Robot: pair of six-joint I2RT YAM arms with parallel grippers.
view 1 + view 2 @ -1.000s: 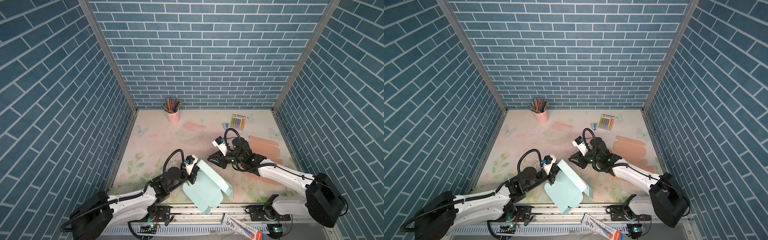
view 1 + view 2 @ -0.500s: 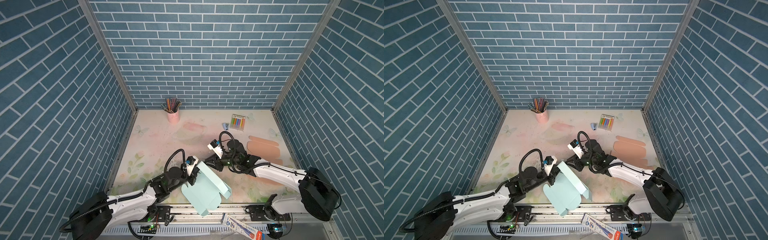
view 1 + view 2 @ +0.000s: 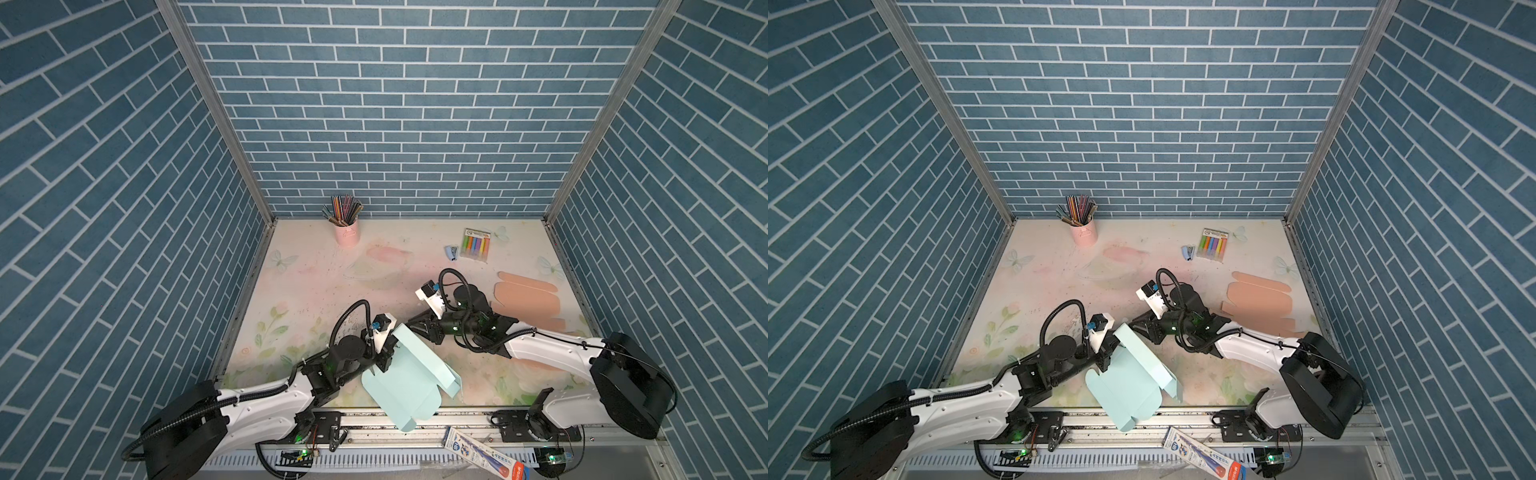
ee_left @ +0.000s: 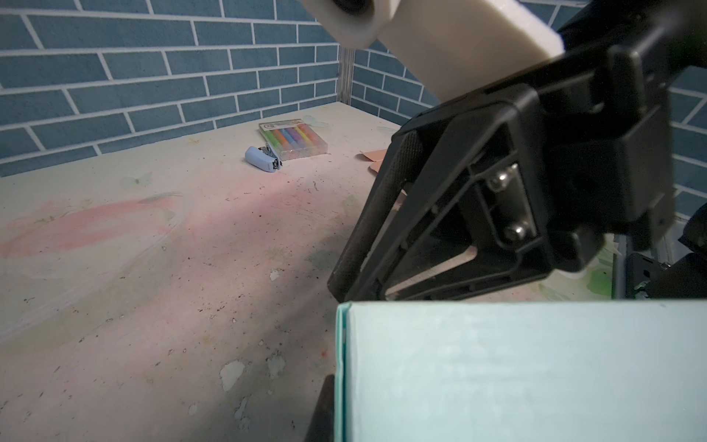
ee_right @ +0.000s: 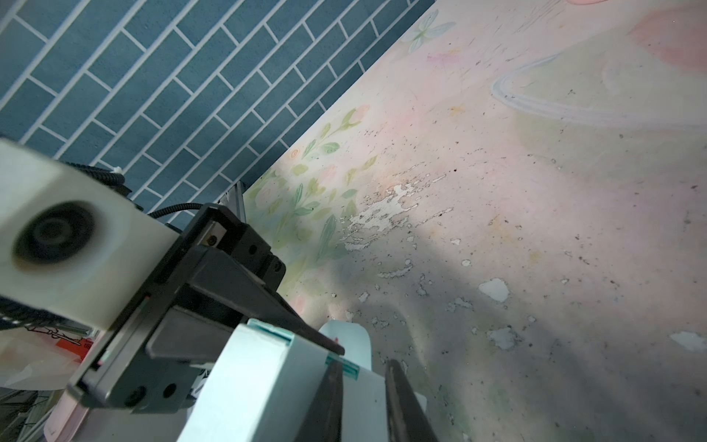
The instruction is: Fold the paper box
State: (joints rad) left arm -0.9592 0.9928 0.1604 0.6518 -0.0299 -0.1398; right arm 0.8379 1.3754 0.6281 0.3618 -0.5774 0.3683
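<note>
Right wrist view puts the right gripper (image 5: pixel 363 365) at the upper corner of the paper box (image 5: pixel 248 382), its two dark fingers (image 5: pixel 329 402) a narrow gap apart; whether they touch the card cannot be told. Facing it, the left gripper (image 3: pixel 385 360) is clamped tight on one side edge of the same box, just below that corner, and holds it tilted above the table (image 3: pixel 332 282). The box is pale blue and only partly folded: one long wall stands up along its right side, while its flat panel with small flaps hangs out over the metal rail (image 3: pixel 469 417) at the table's near edge, in both top views. Both arms meet at the near middle of the table. Behind the right arm lies a flat peach card blank (image 3: pixel 528 297), apart from the box. Farther back, near the rear wall, a pack of coloured markers (image 3: pixel 476 245) lies just beside a small blue stapler (image 3: pixel 452 252), and a pink cup of pencils (image 3: pixel 347 235) stands upright to their left, well apart
</note>
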